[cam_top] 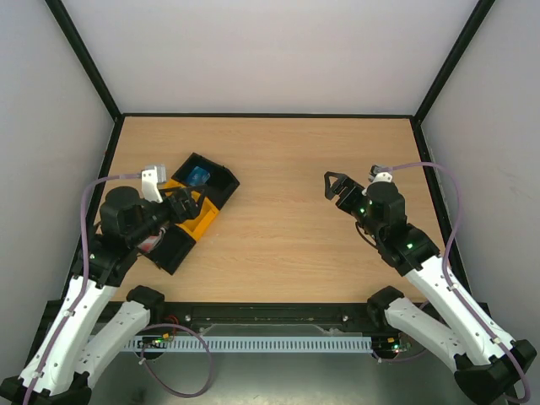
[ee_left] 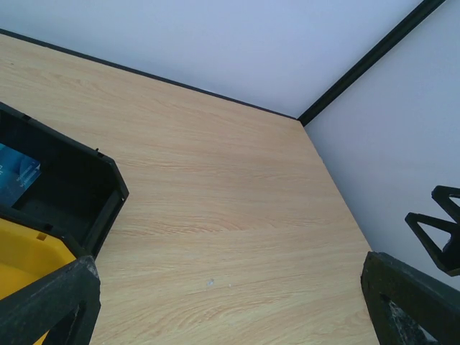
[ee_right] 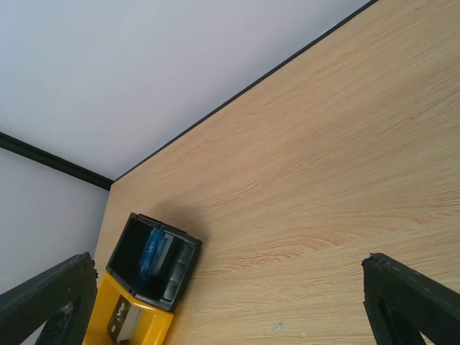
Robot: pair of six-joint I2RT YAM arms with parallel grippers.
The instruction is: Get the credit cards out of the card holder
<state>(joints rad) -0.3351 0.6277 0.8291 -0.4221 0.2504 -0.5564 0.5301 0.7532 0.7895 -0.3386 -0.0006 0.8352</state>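
The card holder and the credit cards are in view at the left. My left gripper (cam_top: 187, 202) hovers open over the card holder's row of black and yellow trays at the left; in its wrist view the left gripper (ee_left: 230, 316) has only bare wood between its fingers (ee_left: 50, 302). My right gripper (cam_top: 337, 187) hangs open above bare table at the right, empty, and the right gripper (ee_right: 230, 309) shows wide-spread fingertips (ee_right: 413, 302). The far black tray (cam_top: 221, 177) holds a bright blue credit card, which leans inside the tray as the blue card (ee_right: 151, 248) in the right wrist view.
A yellow tray (cam_top: 202, 221) and a near black tray (cam_top: 173, 251) adjoin the far one, partly under my left arm. A spot of red (cam_top: 150, 245) shows below the left wrist. White walls with black frame posts enclose the table (cam_top: 287, 236).
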